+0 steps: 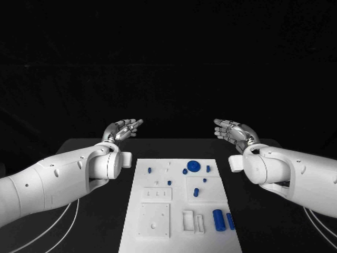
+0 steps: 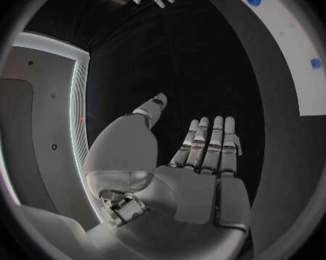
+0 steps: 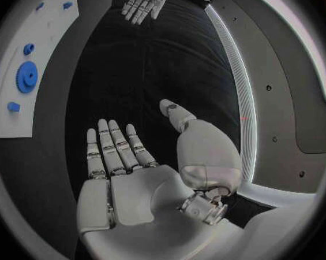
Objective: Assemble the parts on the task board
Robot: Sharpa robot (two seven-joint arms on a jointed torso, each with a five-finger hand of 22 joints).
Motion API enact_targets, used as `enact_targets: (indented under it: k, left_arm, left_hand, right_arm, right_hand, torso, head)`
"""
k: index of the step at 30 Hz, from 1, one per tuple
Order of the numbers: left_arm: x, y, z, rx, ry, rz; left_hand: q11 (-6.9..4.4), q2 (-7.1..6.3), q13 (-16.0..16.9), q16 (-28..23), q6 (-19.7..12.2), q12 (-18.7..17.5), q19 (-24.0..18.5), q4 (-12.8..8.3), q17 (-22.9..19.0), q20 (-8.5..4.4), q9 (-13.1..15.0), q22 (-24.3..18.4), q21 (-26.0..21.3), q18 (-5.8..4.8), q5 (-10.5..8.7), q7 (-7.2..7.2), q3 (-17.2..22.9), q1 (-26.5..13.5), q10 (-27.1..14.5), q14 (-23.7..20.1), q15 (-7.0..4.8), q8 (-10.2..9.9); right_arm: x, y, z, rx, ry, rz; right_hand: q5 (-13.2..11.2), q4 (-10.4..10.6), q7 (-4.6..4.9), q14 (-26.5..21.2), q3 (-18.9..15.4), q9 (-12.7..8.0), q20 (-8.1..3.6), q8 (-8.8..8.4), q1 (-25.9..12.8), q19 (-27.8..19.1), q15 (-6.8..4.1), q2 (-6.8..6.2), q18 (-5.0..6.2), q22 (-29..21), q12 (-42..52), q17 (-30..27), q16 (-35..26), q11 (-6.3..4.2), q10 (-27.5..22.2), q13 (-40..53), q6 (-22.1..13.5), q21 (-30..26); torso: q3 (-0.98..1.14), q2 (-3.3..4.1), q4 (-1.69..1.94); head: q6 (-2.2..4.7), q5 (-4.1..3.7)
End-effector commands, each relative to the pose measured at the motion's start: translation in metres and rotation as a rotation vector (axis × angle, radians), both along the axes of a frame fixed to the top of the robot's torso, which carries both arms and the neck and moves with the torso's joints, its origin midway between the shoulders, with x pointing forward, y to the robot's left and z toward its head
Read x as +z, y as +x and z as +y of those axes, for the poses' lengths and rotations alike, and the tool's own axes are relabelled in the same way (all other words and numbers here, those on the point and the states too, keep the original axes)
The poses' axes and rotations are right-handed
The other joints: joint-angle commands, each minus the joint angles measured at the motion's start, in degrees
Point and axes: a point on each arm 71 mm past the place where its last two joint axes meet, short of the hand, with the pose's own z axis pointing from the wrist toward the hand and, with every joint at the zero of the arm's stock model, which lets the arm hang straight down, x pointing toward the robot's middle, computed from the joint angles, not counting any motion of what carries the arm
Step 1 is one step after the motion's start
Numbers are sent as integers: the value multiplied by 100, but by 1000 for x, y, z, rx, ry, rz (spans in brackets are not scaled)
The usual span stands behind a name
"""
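Looking across from the left: left hand (image 1: 123,129) hovers palm sideways off the far left corner of the task board (image 1: 157,232), fingers loose, holding nothing. Board sits mid-table with the blue parts (image 1: 218,220) scattered on it, a round gear-looking one (image 1: 192,165) at the far end. Right hand (image 1: 233,130) mirrors it, fingers spread and bare. Parts look like light, hard, slick plastic, so I'd pinch them by the sides.

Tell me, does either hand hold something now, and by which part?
Nothing is held. The left hand and the right hand are both open with fingers apart, beyond the board; the parts lie on it.
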Motion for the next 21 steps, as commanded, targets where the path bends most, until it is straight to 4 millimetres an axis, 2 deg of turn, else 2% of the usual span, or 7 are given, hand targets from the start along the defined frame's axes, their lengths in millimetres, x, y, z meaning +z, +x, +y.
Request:
enact_targets:
  k: [1, 5, 10, 11, 17, 19, 21]
  left_arm:
    - [-1, 8, -4, -110, -21, 76]
    - [3, 16, 1, -116, -9, 88]
    - [4, 18, 2, -116, -7, 89]
    - [4, 16, 1, -156, -8, 90]
    - [5, 13, 0, -179, 14, 80]
    - [6, 11, 0, -183, 25, 78]
    - [6, 9, 0, -187, 28, 74]
  left_hand:
    - [25, -25, 19, 82, 109, 34, 113, -7, 74, 0, 73, 263, 60, -87, 43, 30, 97, 244, 151, 130, 27, 91]
    - [30, -26, 22, 87, 115, 38, 111, -18, 79, -2, 79, 262, 69, -87, 43, 39, 95, 258, 163, 131, 28, 97]
    - [90, 9, 42, 155, 190, 82, 141, -78, 124, -23, 116, 262, 127, -87, 47, 129, 86, 326, 289, 229, 36, 144]
    - [118, 16, 48, 190, 218, 99, 172, -105, 142, -39, 126, 261, 152, -87, 52, 155, 84, 352, 339, 287, 41, 160]
    - [223, 83, 91, 372, 484, 219, 462, -326, 226, -164, 190, 248, 316, -78, 182, 292, 111, 524, 696, 628, 57, 285]
    - [294, 149, 167, 820, 801, 410, 1046, -558, 411, -231, 246, 262, 629, 152, 280, 391, 251, 772, 1133, 1412, 28, 422]
    - [347, 172, 203, 998, 1027, 520, 1288, -712, 481, -272, 265, 254, 773, 260, 284, 448, 316, 804, 1449, 1706, -18, 486]
  right_arm:
    - [-3, 4, 5, 176, 6, 122]
    - [3, 13, -3, 215, -18, 161]
    - [5, 16, -7, 229, -28, 175]
    - [16, 25, -14, 212, -388, -52]
    - [19, 29, -10, 247, -596, -149]
    - [20, 30, -8, 249, -685, -182]
    - [21, 31, -6, 251, -752, -208]
  right_hand:
    - [63, -134, 553, 163, 127, 135, 31, 144, 317, 110, 70, -9, 57, 353, 54, 89, 115, 53, 216, 24, 166, 54]
    - [23, -381, 596, 278, 185, 169, 15, 221, 567, 380, 114, -45, 90, 1005, 111, 131, 195, 84, 388, 46, 260, 119]
    - [60, -702, 597, 776, 377, 258, -26, 478, 882, 931, 141, -109, 285, 1074, 310, 240, 467, 37, 978, 108, 750, 234]
    - [59, -754, 572, 899, 434, 272, -34, 527, 940, 1049, 101, -124, 330, 1072, 350, 264, 529, -3, 1099, 120, 861, 260]
    - [103, -905, 453, 1858, 966, 323, -71, 783, 1238, 2033, -305, -265, 674, 1023, 628, 487, 984, -318, 1946, 252, 1609, 506]
    - [110, -938, 397, 2168, 1075, 348, -82, 843, 1282, 2366, -456, -284, 782, 1002, 685, 576, 1128, -398, 2152, 296, 1802, 593]
    - [110, -965, 335, 2598, 1165, 367, -100, 875, 1289, 2837, -652, -288, 935, 977, 725, 717, 1331, -476, 2358, 343, 1974, 731]
  torso:
    - [0, 3, 0]
    - [0, 3, 0]
    - [0, 3, 0]
    - [-8, 20, 12]
    - [-13, 20, 13]
    - [-20, 24, 12]
    - [-24, 30, 10]
  head:
    - [0, 0]
    - [0, 0]
    - [0, 0]
    - [-49, 10]
    - [-60, 9]
    - [-47, 13]
    - [-57, 16]
